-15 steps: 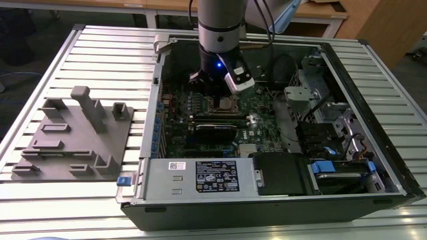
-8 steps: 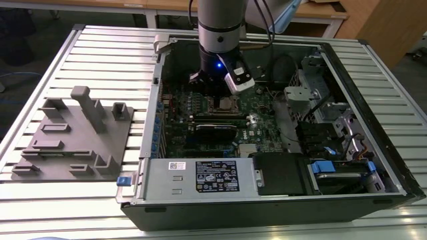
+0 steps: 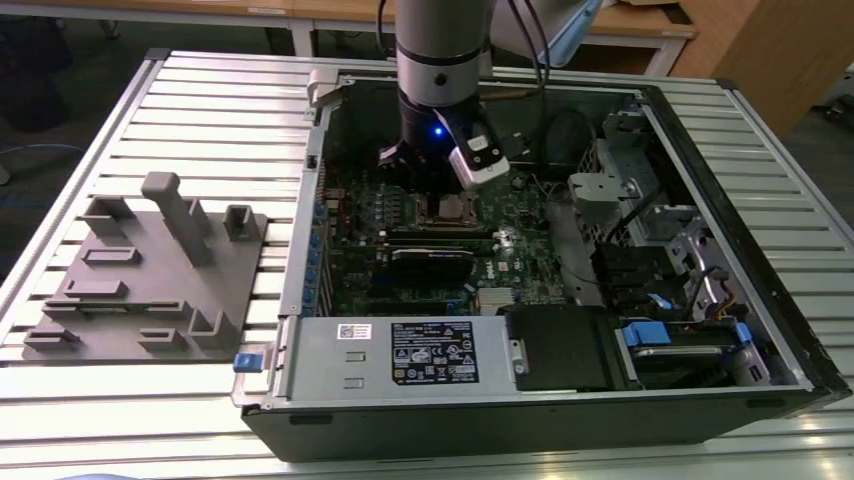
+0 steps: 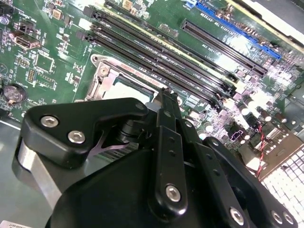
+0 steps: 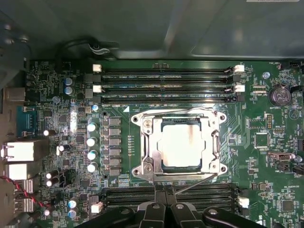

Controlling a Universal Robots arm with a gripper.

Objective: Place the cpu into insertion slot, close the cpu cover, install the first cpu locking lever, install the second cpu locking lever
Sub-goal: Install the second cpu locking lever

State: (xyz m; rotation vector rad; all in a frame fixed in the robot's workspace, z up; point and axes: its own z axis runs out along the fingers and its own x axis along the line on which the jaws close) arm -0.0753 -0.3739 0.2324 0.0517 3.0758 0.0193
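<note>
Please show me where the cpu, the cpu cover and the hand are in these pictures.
cpu (image 5: 183, 148): first wrist view, middle of its metal top.
cpu cover (image 5: 151, 142): first wrist view, one side bar of the frame.
hand (image 5: 163, 199): first wrist view, between its fingertips.

table: slatted pale metal top (image 3: 200, 110) | behind: wooden desks (image 3: 641, 25) | floor: dark (image 3: 80, 50)

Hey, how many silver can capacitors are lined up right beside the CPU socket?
4 capacitors, in one row between the cpu cover and the rear ports: first, second, third, fourth. Similar ones elsewhere on the board aren't counted.
</note>
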